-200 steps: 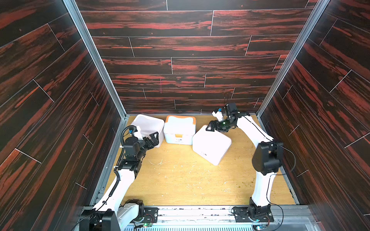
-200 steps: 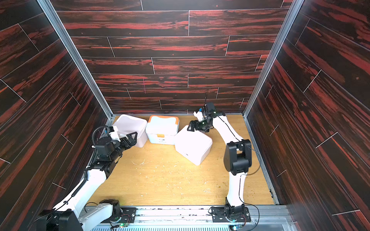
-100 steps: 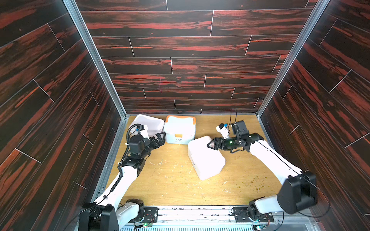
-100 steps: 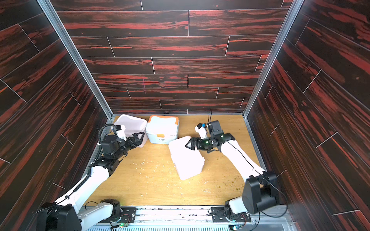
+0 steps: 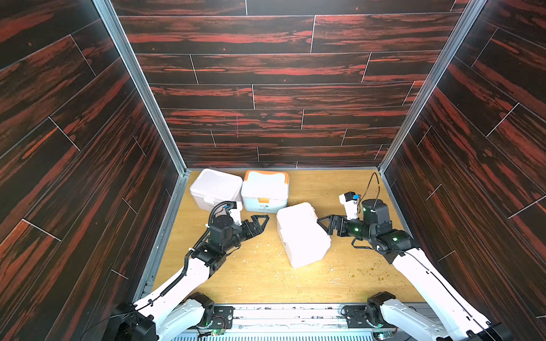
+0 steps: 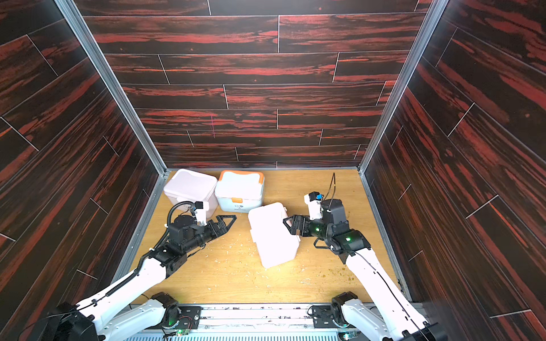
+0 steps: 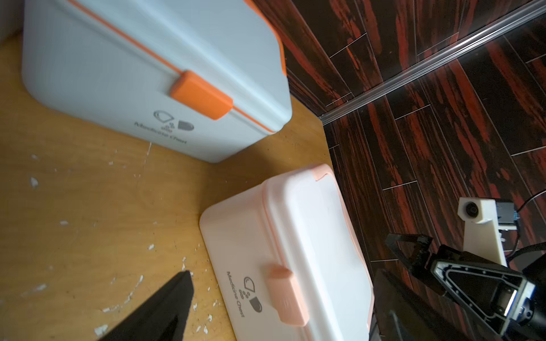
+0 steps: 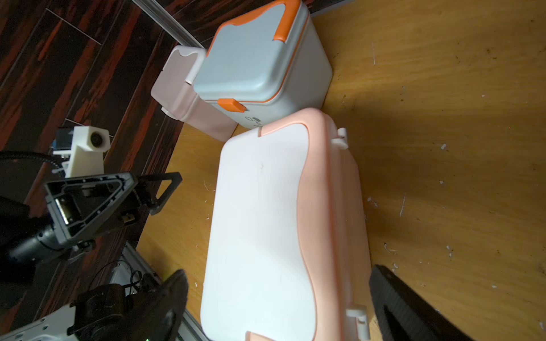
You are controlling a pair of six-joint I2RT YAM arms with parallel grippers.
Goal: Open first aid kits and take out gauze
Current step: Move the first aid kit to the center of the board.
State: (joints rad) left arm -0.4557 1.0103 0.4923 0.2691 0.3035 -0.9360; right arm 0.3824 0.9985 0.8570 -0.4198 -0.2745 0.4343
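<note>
Three first aid kits stand on the wooden floor, all with lids shut. A pinkish-white kit (image 5: 215, 187) (image 6: 190, 187) and a pale blue kit with orange trim (image 5: 265, 189) (image 6: 240, 189) (image 7: 133, 73) sit by the back wall. A white kit with pink trim (image 5: 301, 233) (image 6: 273, 236) (image 8: 266, 221) lies askew in the middle, its pink latch (image 7: 285, 292) facing my left gripper (image 5: 260, 223) (image 7: 282, 273), which is open a little to the kit's left. My right gripper (image 5: 325, 224) (image 8: 279, 271) is open at the kit's right side, jaws empty. The gauze is hidden.
Dark wood-patterned walls (image 5: 266, 88) close in the back and both sides, with metal corner posts (image 5: 413, 103). White and brown crumbs (image 5: 266, 254) litter the floor. Bare floor (image 5: 334, 189) lies at the back right and in front of the middle kit.
My right arm has drawn back from the back wall, and the pink-trimmed kit has come forward and turned with it. My left gripper has moved right towards that kit.
</note>
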